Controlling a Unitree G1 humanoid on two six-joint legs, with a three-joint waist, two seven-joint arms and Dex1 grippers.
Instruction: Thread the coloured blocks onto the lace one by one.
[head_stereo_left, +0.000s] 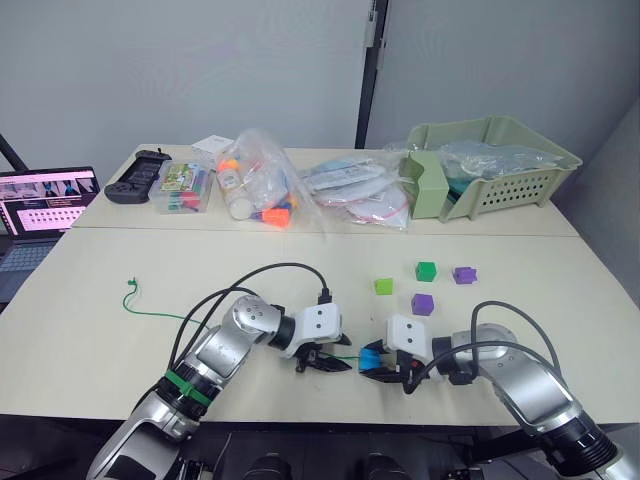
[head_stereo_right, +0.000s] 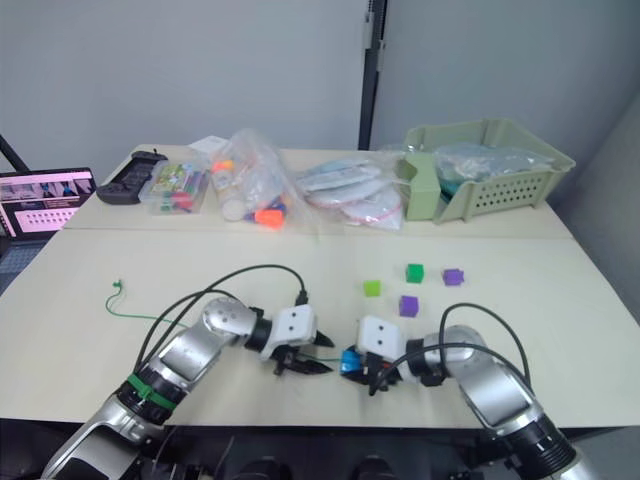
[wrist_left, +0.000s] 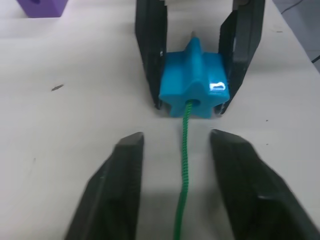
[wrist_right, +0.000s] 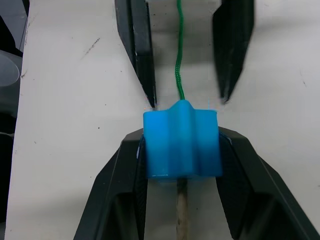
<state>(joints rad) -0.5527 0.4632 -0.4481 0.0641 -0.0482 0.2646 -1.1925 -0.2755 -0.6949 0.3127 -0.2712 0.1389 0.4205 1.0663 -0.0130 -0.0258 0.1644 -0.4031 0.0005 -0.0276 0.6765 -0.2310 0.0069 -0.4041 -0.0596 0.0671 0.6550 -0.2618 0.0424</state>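
Both grippers meet low over the near edge of the table (head_stereo_left: 120, 330), facing each other. The right gripper (wrist_right: 181, 165) is clenched on the bright blue block (wrist_right: 182, 145), one finger against each side. The left gripper (wrist_left: 174, 165) is released, its fingers spread either side of the lace (wrist_left: 184, 165) without touching it.

Left wrist view: the lace enters a hole in the facing side of the blue block, and a pale point just shows above the block's far side. Right wrist view: the stiff pale tip (wrist_right: 182, 210) sticks out of the block's near side between the right gripper's fingers, and the green cord leaves the far side and runs between the left gripper's fingers. So the lace passes right through the block. One purple block (wrist_left: 42, 6) shows at the edge of the left wrist view.

Head views: the rest of the lace trails across the table to the robot's left and ends in a small knot (head_stereo_left: 131, 287), well apart from the grippers. Beyond the right gripper lie the light green block (head_stereo_left: 384, 286), dark green block (head_stereo_left: 426, 271) and two purple blocks (head_stereo_left: 423, 304), (head_stereo_left: 464, 274), each apart from the others. At the back edge: a pale green basket (head_stereo_left: 520, 180), clear bags of toys (head_stereo_left: 262, 185), a clear box (head_stereo_left: 184, 187), a black controller (head_stereo_left: 138, 175). A laptop (head_stereo_left: 40, 215) sits off the table to the left; its screen text is too small to read. No other writing legible.
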